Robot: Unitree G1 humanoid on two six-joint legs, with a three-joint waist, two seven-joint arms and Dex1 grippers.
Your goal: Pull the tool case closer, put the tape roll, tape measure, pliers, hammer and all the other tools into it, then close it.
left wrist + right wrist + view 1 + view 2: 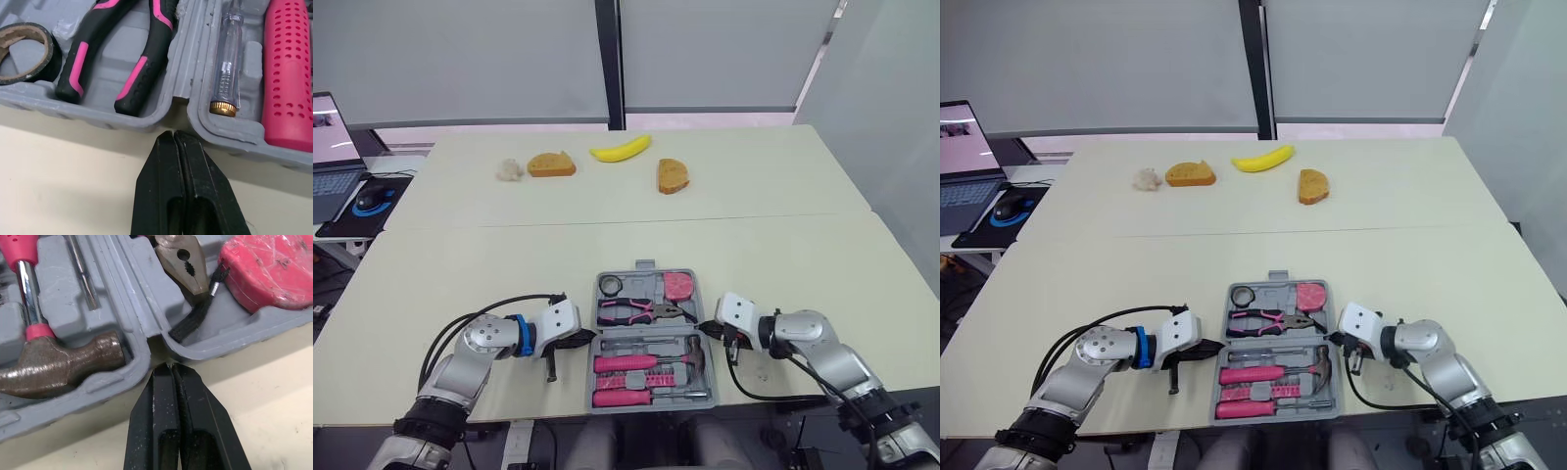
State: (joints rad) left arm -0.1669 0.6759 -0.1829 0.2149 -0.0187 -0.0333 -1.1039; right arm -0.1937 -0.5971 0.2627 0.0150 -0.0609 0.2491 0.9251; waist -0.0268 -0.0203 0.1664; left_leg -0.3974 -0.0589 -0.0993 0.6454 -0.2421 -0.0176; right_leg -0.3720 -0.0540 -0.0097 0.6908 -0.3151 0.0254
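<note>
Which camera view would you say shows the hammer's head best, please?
The right wrist view: the hammer head lies close up in its moulded slot of the tool case. Both eye views show the whole hammer, small, in the case's near half.

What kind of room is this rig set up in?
Likely an office or lab test room: a laptop and mouse off to the robot's left, wide pale tables pushed together, and what look like grey blinds behind.

Silver-grey arms (475, 352), white wrist housings (560, 320), blue left-wrist ring (522, 335), looping black cables (480, 311), black left tool (173, 133), black right tool (171, 365).
</note>
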